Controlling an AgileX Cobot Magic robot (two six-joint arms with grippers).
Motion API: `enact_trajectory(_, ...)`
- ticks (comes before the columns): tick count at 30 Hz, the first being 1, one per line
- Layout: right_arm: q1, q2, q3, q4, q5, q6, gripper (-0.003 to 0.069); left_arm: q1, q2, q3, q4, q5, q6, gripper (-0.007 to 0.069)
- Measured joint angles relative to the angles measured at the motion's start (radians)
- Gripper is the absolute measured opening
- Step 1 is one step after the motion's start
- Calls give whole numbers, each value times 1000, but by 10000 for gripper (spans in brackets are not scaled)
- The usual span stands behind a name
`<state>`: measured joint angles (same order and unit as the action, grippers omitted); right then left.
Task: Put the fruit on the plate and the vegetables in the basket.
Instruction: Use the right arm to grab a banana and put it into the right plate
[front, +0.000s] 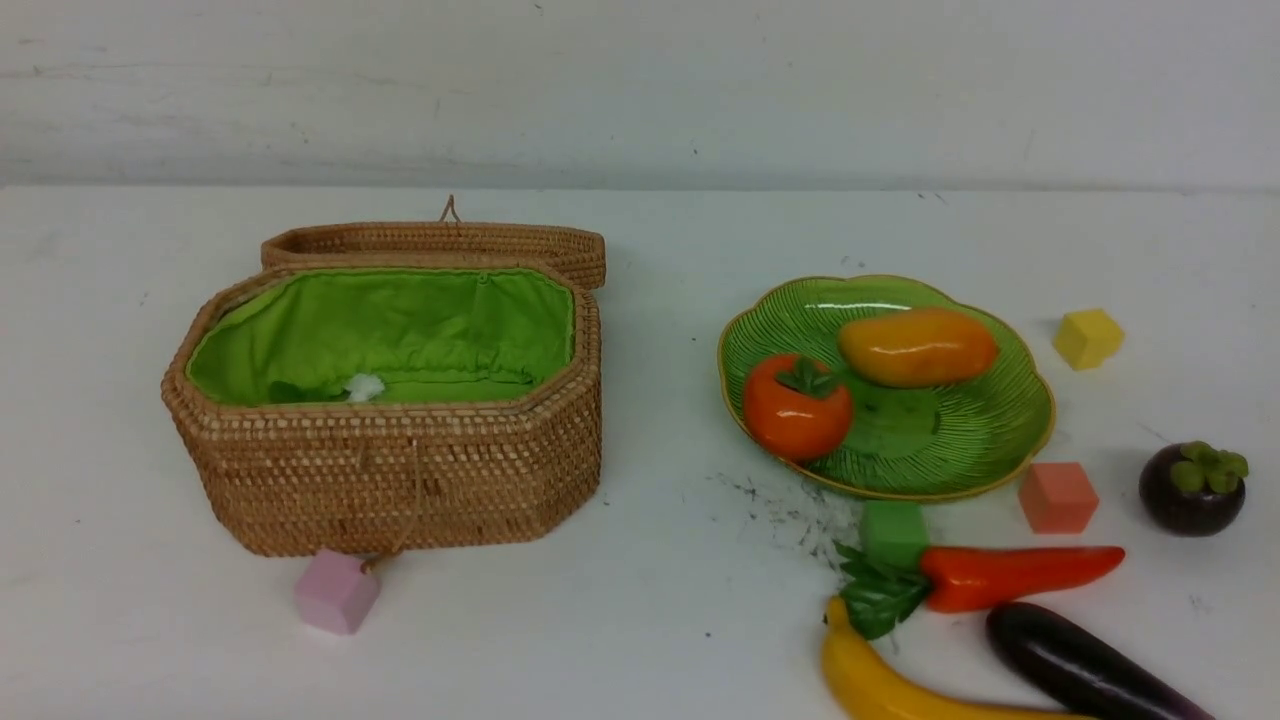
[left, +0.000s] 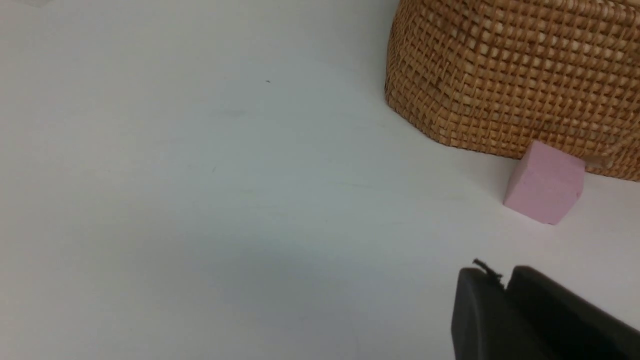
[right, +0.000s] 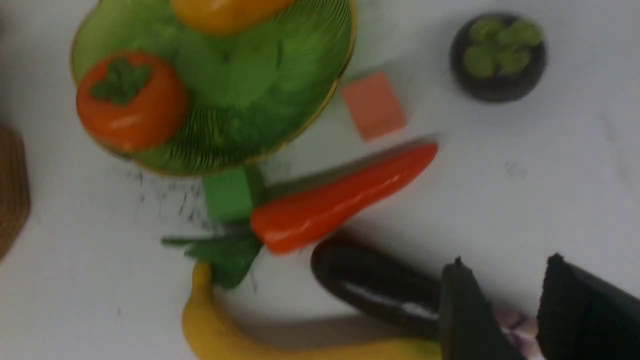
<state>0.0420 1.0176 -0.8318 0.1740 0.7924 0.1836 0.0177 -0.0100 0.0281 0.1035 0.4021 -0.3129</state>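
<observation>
Mango (front: 917, 346) + persimmon (front: 797, 407) lie on plate (front: 960, 450), R half of table (front: 640, 620). Mangosteen (front: 1192, 488) on table R of plate, apart from it. Pepper (front: 1010, 577), eggplant (front: 1080, 665), banana (front: 890, 685) on table at near edge; pepper leaves touch banana tip. Basket (front: 400, 470) on L, lid (front: 440, 245) folded back. Radish (front: 364, 387) inside, only white bit + leaves showing. Pink cube (front: 337, 591) just in front of basket. L gripper (left: 505, 280): fingers pressed together, near pink cube. R gripper (right: 505, 265): fingers spread, nothing between, over eggplant's end.
</observation>
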Motion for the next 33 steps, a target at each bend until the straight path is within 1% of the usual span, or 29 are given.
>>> enact_trajectory(1,13,28,0,51,16,-80,245,0,0,0,0,0,0,72)
enact_trajectory(3,60,74,0,145,44,-278,246,0,0,0,0,0,0,75)
enact_trajectory(4,82,86,0,170,48,-346,247,0,0,0,0,0,0,75)
enact_trajectory(7,167,133,0,251,53,-517,266,0,0,0,0,0,0,78)
enact_trajectory(8,179,138,0,256,52,-534,272,0,0,0,0,0,0,79)
enact_trajectory(9,235,162,0,264,49,-582,300,0,0,0,0,0,0,81)
enact_trajectory(10,252,175,0,264,49,-592,312,0,0,0,0,0,0,82)
enact_trajectory(13,326,231,-7,253,58,-602,386,0,0,0,0,0,0,84)
enact_trajectory(14,356,268,-14,242,61,-607,424,0,0,0,0,0,0,85)
enact_trajectory(16,394,311,-27,219,63,-614,475,0,0,0,0,0,0,90)
enact_trajectory(19,455,385,-65,148,62,-618,556,0,0,0,0,0,0,92)
enact_trajectory(20,471,414,-82,106,62,-618,585,0,0,0,0,0,0,93)
enact_trajectory(21,481,438,-95,77,61,-618,598,0,0,0,0,0,0,92)
enact_trajectory(25,488,521,-123,-5,37,-618,605,0,0,0,0,0,0,97)
enact_trajectory(28,488,583,-127,-48,3,-618,576,0,0,0,0,0,0,104)
enact_trajectory(31,488,658,-131,-55,-34,-618,520,0,0,0,0,0,0,108)
enact_trajectory(33,488,708,-135,-48,-38,-618,459,0,0,0,0,0,0,112)
